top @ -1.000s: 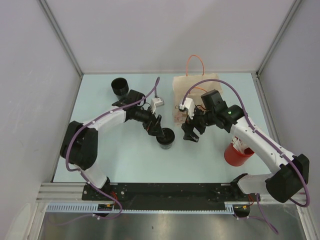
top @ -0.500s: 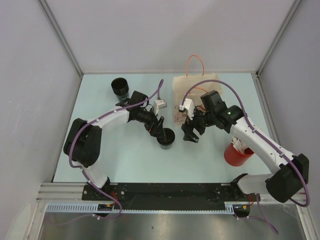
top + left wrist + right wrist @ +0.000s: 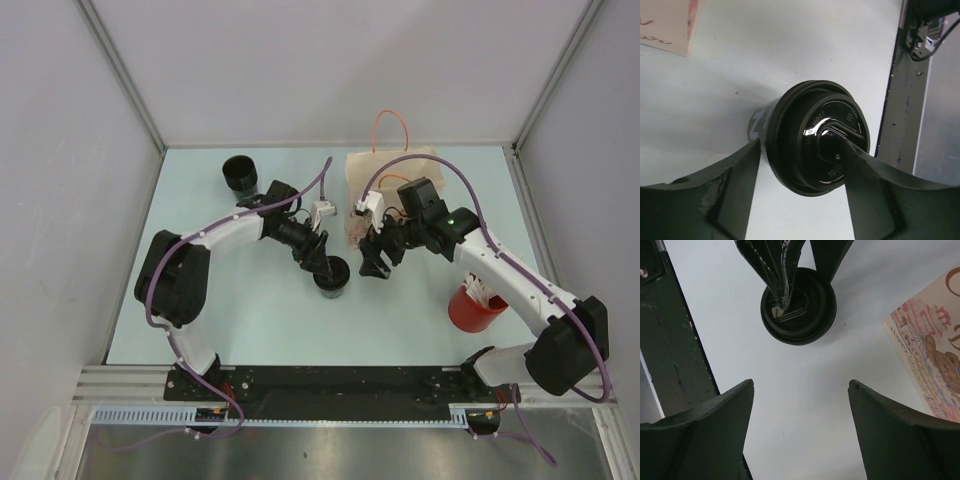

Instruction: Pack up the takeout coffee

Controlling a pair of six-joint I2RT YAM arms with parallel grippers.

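Left tool [image 3: 797, 147] straddles the coffee cup [image 3: 790, 117]: one dark matte finger [image 3: 732, 192] sits beside the cup wall, and the other lies across the lid's edge as the wrist view has it. Can't tell whether it's clamped or just bracketing; contact doesn't resolve. Right tool [image 3: 800, 385] gapes wide, with only bare tabletop [image 3: 805, 430] between its wedge-shaped black fingers [image 3: 700, 435]. It hangs just right of the cup, apart from it, with the gap aimed at it.

- Red tub [image 3: 468, 315]: round, smooth-walled, near right of the tabletop, partly under the right arm [image 3: 510, 275] and its white link. Something white pokes out, too small to identify.
- Coffee cup: upright, about mid-tabletop. Grey cylindrical body with a small white mark on the side. Glossy black moulded lid [image 3: 835, 122], round, with a raised rim, embossed lettering and a sip tab in the centre.
- Tabletop: pale mint, flat, matte, a few faint scuffs.
- Paper bag [image 3: 385, 195]: behind the right tool, near the far edge. Kraft-tan, square outline, pink-and-brown print with what looks like a bear. A thin orange cord handle [image 3: 390, 130] loops off its far side. Can't tell whether its mouth is open.
- Open black cup [image 3: 239, 175]: far left, round, open-topped, well apart from the lidded one.
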